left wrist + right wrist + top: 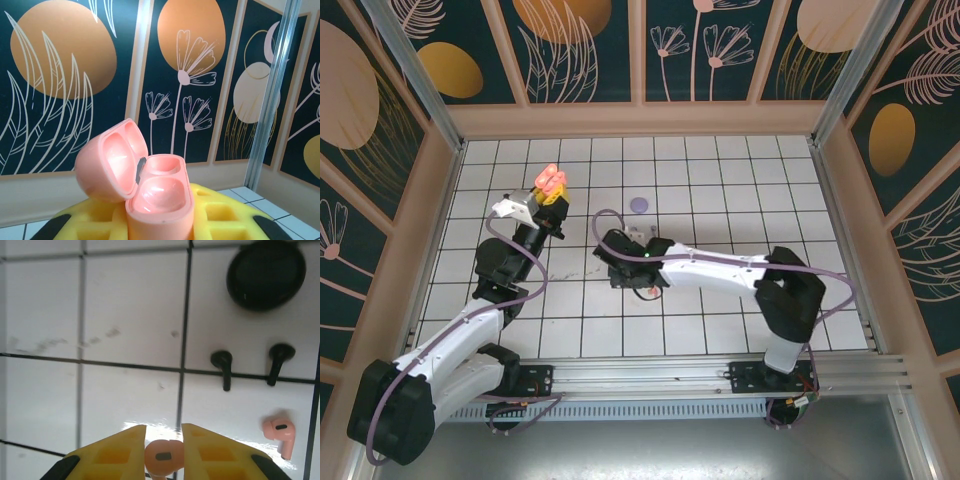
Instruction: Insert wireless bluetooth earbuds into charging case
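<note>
Overhead and wrist views of a white tiled worktop (720, 180) enclosed by floral wall panels.

Left arm: the left tool (552, 195) sits towards the far left of the worktop, clenched on the base of the salmon charging case (155, 195). The case stands upright between the tool's yellow fingers (220, 212). Its lid (107, 160) is hinged open and tipped to the left in the wrist view, exposing the two moulded wells of the base.

Right arm: this arm reaches across to the middle of the worktop, well apart from the held case. The right tool (163, 440) points down at the tiles, its two yellow fingers (110, 455) drawn in against either side of a salmon earbud (162, 457) and grasping it. That earbud is off the tiles.

Loose items in the right wrist view: a second salmon earbud (280, 432) lies on the worktop near the tool, to its right. Two black earbuds (223, 365) lie side by side further up, across a grout line. A closed black case (266, 274) rests beyond them at the upper right.

In the overhead view a lavender case (639, 204) lies on the tiles between the two tools, towards the far side
</note>
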You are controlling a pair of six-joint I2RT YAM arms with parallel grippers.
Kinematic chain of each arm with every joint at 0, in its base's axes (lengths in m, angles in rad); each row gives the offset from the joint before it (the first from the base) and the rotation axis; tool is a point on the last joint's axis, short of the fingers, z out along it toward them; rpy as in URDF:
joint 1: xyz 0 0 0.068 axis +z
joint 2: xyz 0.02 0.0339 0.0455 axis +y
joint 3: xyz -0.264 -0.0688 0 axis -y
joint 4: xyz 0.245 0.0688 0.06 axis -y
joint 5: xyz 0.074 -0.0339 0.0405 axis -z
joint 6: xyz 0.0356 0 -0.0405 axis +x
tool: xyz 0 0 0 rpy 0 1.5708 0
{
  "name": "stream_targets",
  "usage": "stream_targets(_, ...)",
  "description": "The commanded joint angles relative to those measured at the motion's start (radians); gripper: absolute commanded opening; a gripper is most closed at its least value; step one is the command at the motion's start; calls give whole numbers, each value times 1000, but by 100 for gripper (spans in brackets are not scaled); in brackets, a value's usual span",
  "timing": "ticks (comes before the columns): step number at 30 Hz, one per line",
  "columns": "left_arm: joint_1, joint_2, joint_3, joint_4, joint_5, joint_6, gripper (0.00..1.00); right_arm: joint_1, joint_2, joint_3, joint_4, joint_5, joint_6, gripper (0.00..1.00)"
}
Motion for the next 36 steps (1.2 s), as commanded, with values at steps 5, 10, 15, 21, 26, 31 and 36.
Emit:
stream_targets(5, 6, 45, 19, 102, 52, 99, 0, -97, -193, 58, 118, 33, -133, 21)
stream_targets(10, 6, 91, 15, 158, 126, 121, 0, -171, -282, 117, 225, 0, -237, 22)
stream_targets(15, 1, 141, 33, 203, 144, 145, 0, -221, -332, 186, 331, -17, -346, 23)
stream_targets(21, -31, 207, 104, 184, 104, 241, 0, -244, -339, 249, 438, -31, -447, 23)
stream_targets(26, -72, 275, 176, 164, 119, 372, 0, -252, -342, 231, 549, -50, -477, 23)
stream_targets(31, -110, 326, 231, 170, 122, 443, 0, -253, -347, 157, 697, -72, -472, 24)
stream_targets(36, -122, 361, 259, 173, 136, 445, 0, -253, -340, 86, 828, -113, -449, 24)
